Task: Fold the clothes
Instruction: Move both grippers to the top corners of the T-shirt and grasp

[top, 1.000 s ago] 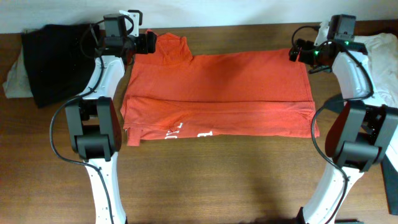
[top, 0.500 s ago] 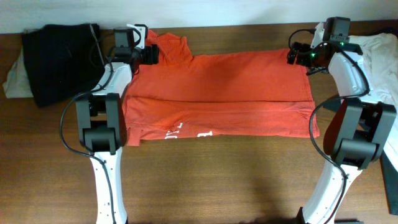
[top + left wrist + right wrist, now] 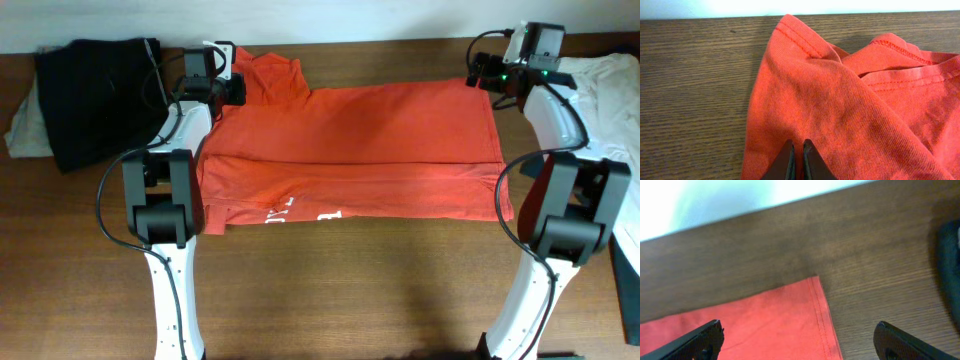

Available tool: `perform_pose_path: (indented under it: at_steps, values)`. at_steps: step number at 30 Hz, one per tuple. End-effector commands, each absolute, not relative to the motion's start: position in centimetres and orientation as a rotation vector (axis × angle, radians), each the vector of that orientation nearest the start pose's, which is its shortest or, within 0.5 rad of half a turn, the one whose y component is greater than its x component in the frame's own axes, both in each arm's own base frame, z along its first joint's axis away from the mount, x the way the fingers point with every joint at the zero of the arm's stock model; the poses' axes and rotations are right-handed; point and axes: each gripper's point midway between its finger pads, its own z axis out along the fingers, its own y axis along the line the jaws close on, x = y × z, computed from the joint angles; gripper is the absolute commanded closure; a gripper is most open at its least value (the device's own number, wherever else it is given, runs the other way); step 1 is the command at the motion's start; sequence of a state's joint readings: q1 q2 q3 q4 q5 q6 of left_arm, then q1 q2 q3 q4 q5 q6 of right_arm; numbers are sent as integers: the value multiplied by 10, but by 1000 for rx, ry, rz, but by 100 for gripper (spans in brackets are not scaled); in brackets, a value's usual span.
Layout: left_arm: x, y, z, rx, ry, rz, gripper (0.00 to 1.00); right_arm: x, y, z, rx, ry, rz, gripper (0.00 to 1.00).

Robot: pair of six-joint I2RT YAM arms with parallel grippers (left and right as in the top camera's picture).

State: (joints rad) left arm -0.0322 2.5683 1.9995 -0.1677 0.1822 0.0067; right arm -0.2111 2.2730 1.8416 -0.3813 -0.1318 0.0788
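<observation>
Orange T-shirt (image 3: 350, 150) lies flat on the table (image 3: 350, 290), long axis running left to right. Left gripper (image 3: 795, 150) is closed, pinching the far sleeve (image 3: 805, 90). Right gripper (image 3: 797, 330), jaws wide apart, straddles the far hem corner (image 3: 814, 282).
</observation>
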Motion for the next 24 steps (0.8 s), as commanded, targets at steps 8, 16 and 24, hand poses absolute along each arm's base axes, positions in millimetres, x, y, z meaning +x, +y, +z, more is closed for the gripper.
perform_pose_path:
  at_steps: [8,16,24]
  values:
    - [659,-52,2,142,2313,-218,99,629,-79,8,230,2347,96,1]
    - [659,-53,2,143,2314,-218,99,622,-97,-17,291,2385,-71,18]
    - [661,-53,5,143,2306,-219,99,615,-108,-21,328,2407,-158,72]
